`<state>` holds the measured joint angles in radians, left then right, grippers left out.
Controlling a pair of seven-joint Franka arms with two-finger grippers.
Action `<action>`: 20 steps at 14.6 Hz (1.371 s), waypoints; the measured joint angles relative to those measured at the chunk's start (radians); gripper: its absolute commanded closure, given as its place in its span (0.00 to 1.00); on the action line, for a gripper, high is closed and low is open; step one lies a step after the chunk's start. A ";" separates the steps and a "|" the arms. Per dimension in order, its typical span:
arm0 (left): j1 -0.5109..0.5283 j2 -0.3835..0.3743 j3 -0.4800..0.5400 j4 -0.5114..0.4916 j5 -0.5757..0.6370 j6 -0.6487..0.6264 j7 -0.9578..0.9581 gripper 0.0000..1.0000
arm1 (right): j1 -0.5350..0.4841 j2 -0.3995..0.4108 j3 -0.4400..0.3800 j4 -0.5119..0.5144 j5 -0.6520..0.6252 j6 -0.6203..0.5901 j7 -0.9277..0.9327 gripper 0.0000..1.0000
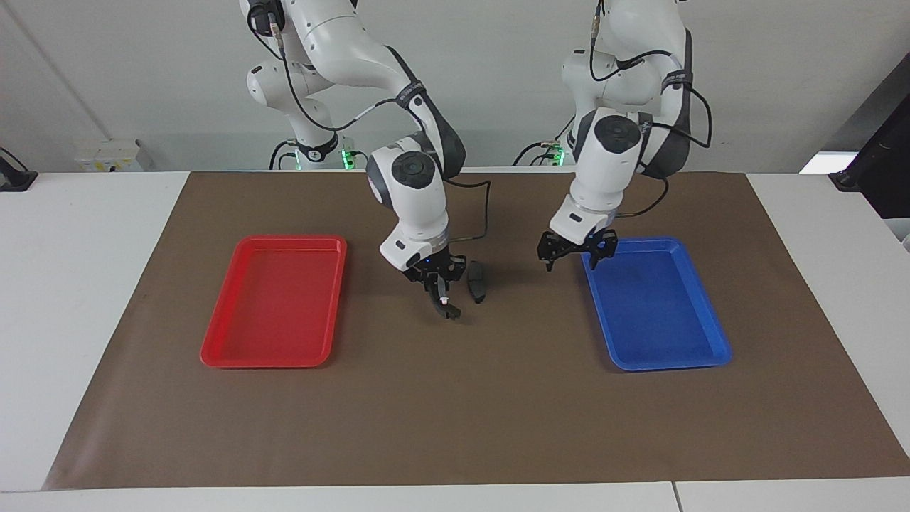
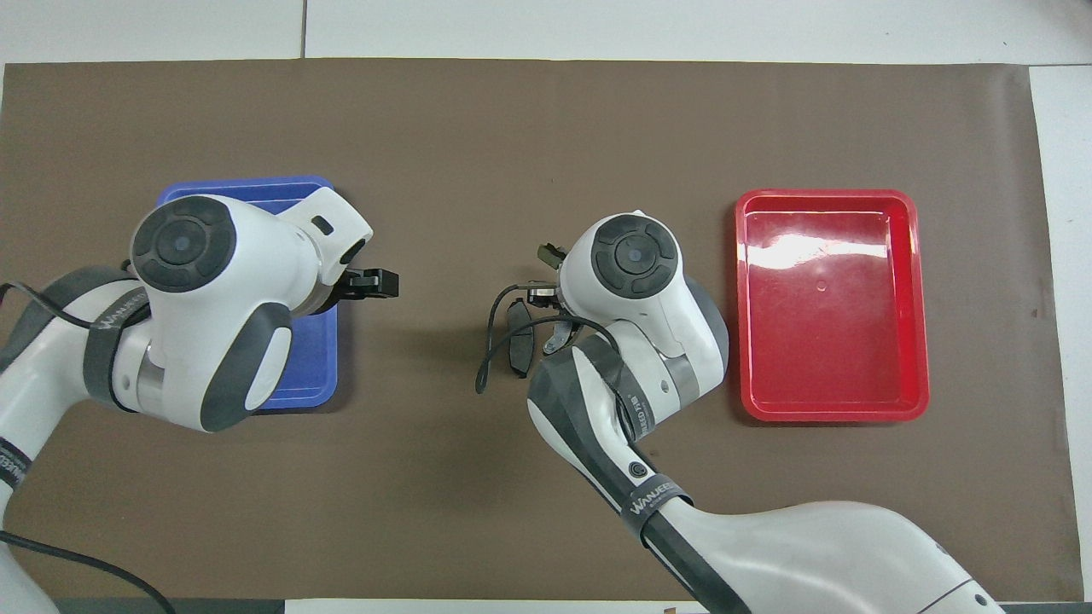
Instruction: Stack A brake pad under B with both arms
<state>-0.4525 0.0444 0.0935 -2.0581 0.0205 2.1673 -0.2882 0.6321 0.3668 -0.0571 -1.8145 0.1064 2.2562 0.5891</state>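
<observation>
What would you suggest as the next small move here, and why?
Probably shift the right claw over the dark brake piece: it is holding another part, low beside that piece. The left claw is moving, open, at the blue tray's inner edge.

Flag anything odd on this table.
Nothing looks spilled or damaged. One dark brake pad lies on the brown mat between the red tray and blue tray, beside the right gripper; a second part is in that gripper.
</observation>
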 measured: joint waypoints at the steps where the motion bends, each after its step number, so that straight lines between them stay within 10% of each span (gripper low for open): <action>1: 0.041 -0.017 0.001 0.000 0.000 -0.017 0.050 0.02 | 0.029 0.011 0.000 0.008 0.000 0.000 0.031 1.00; 8: 0.267 -0.148 0.004 0.049 0.000 -0.203 0.331 0.02 | 0.076 0.070 -0.002 0.014 0.000 0.038 0.082 1.00; 20: 0.341 -0.131 0.004 0.316 0.006 -0.497 0.409 0.01 | 0.090 0.076 0.000 -0.012 0.000 0.079 0.081 0.96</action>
<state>-0.1114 -0.0870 0.0973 -1.7423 0.0267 1.6701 0.1209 0.7221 0.4428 -0.0571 -1.8262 0.1063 2.3351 0.6704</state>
